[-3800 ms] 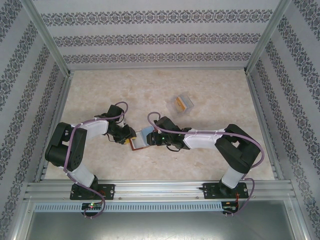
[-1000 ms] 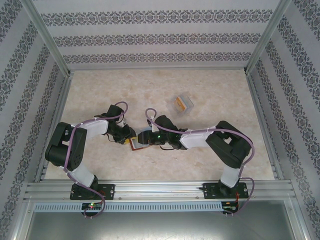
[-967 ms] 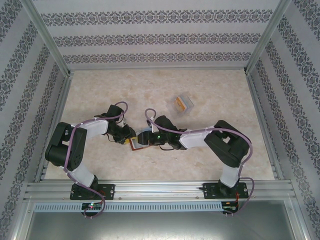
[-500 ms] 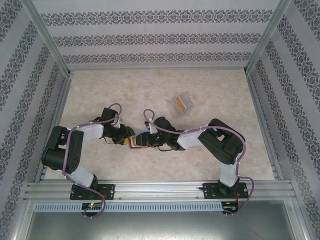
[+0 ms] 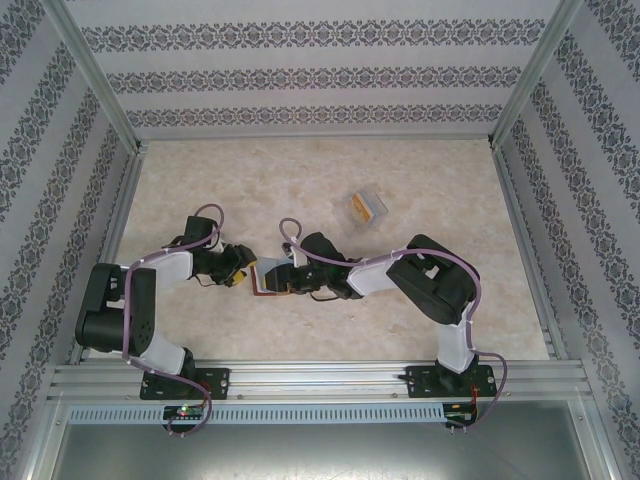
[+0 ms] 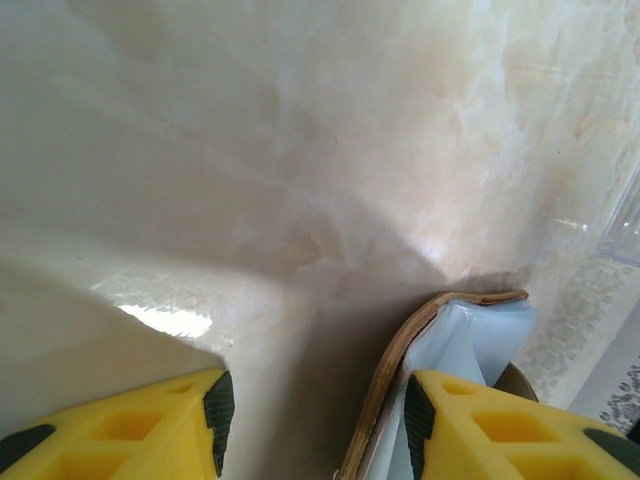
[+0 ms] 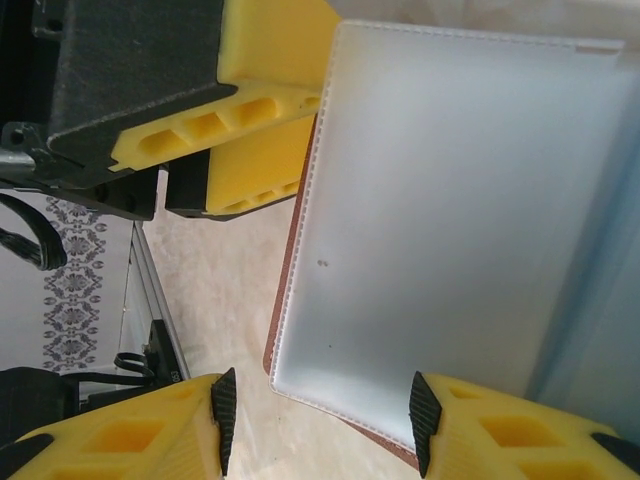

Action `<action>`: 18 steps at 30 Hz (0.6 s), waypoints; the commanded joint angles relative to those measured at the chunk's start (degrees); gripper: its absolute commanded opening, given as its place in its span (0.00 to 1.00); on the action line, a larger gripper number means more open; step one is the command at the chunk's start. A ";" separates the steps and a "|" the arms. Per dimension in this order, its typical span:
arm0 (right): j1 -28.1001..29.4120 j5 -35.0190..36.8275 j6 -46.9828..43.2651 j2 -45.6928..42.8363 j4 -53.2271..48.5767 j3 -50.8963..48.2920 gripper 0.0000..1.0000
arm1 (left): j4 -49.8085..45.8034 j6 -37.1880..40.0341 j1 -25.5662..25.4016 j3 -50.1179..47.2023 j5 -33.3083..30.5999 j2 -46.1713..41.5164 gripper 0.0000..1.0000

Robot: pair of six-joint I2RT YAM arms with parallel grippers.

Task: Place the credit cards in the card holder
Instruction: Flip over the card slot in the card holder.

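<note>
Card holder (image 7: 440,220) unfolded mid-frame (blue-grey lining showing), right gripper (image 7: 320,418) spread astride its lower-left corner, left gripper (image 7: 275,140) upper left.

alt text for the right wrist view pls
The open card holder, pale blue-grey inside with a brown edge, takes up the upper right above the marbled table. Its lower corner lies between the spread yellow fingers of the right gripper at the bottom. The left gripper sits beside its left edge at upper left.
</note>
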 commanded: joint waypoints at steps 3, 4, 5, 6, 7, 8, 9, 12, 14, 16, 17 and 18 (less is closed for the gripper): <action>0.18 0.17 -0.85 1.92 -1.56 1.45 0.52 | -7.51 4.71 -0.21 0.72 -7.11 -4.70 0.54; 0.25 0.16 -0.75 2.10 -1.86 1.78 0.52 | -8.17 5.15 -0.52 0.69 -7.82 -5.39 0.55; 0.25 0.17 -0.89 2.25 -2.16 2.02 0.52 | -8.51 5.38 -0.68 0.67 -8.24 -5.85 0.55; 0.25 0.21 -1.07 2.34 -2.36 2.15 0.52 | -8.50 5.39 -0.75 0.44 -8.55 -6.20 0.55; 0.25 0.46 -1.10 2.47 -2.63 2.29 0.52 | -8.26 5.28 -0.73 0.14 -8.63 -6.49 0.56; 0.25 0.59 -1.10 2.47 -2.76 2.30 0.52 | -7.94 5.23 -0.92 -0.15 -8.66 -6.61 0.56; 0.21 0.69 -1.16 2.47 -2.92 2.37 0.52 | -7.49 5.06 -1.18 -0.39 -8.56 -6.39 0.57; 0.42 0.83 -1.23 2.21 -3.42 2.76 0.51 | -5.74 5.39 -2.68 -0.48 -6.43 -4.21 0.58; 0.39 1.52 -1.60 2.04 -4.15 2.70 0.51 | -3.04 5.02 -4.09 -0.30 -4.00 -2.59 0.59; 0.38 2.20 -1.37 2.03 -4.48 2.57 0.51 | -1.62 4.91 -5.60 0.30 -2.01 -1.30 0.61; 0.33 2.27 -1.17 1.99 -4.48 2.55 0.51 | -1.62 5.24 -6.21 0.70 -2.02 -1.06 0.61; 0.42 2.19 -1.01 2.03 -4.34 2.46 0.51 | -1.96 5.66 -7.00 1.04 -2.46 -0.81 0.62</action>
